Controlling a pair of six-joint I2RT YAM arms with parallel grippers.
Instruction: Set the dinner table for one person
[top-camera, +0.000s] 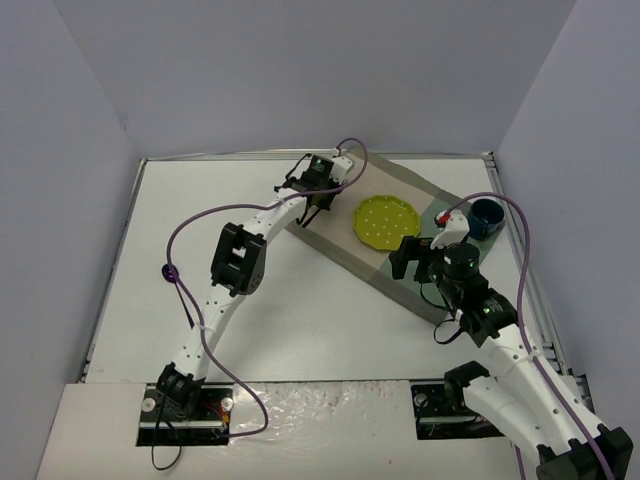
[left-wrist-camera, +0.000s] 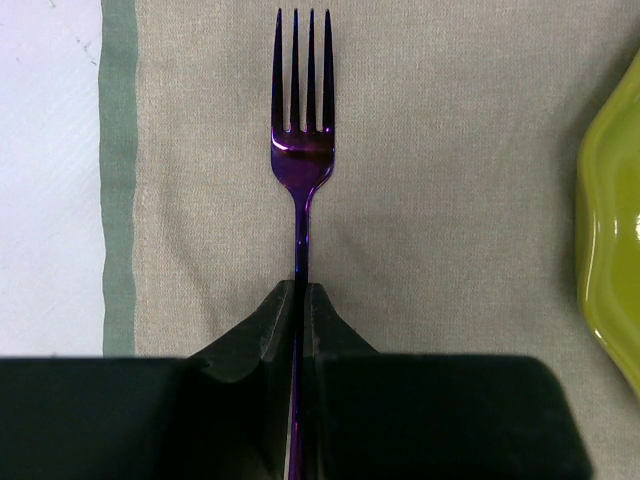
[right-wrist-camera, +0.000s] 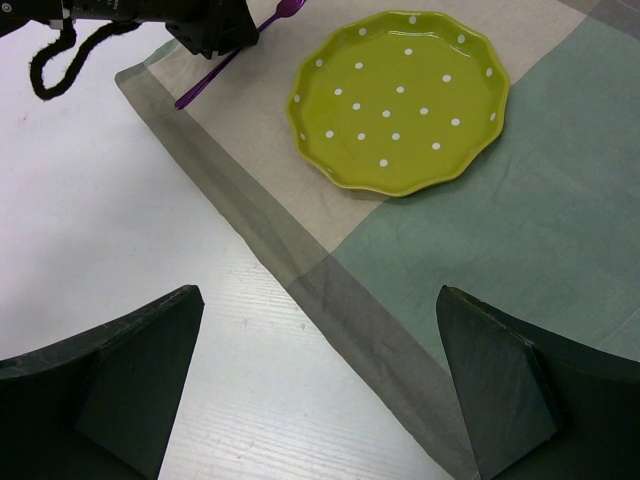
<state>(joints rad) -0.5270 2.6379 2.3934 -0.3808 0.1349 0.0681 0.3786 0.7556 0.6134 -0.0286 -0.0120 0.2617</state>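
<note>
The white dinner table (top-camera: 300, 310) carries a beige-and-green placemat (top-camera: 400, 270). A lime dotted plate (top-camera: 385, 221) lies on the mat and also shows in the right wrist view (right-wrist-camera: 400, 100). My left gripper (left-wrist-camera: 300, 292) is shut on the handle of a purple fork (left-wrist-camera: 302, 150), held low over the mat's beige part, left of the plate. I cannot tell whether the fork touches the mat. The fork's handle end shows in the right wrist view (right-wrist-camera: 205, 82). My right gripper (right-wrist-camera: 315, 375) is open and empty over the mat's near edge, in front of the plate.
A dark blue cup (top-camera: 487, 216) stands at the mat's far right corner near the table's right edge. Grey walls enclose the table on three sides. A purple cable loops along each arm.
</note>
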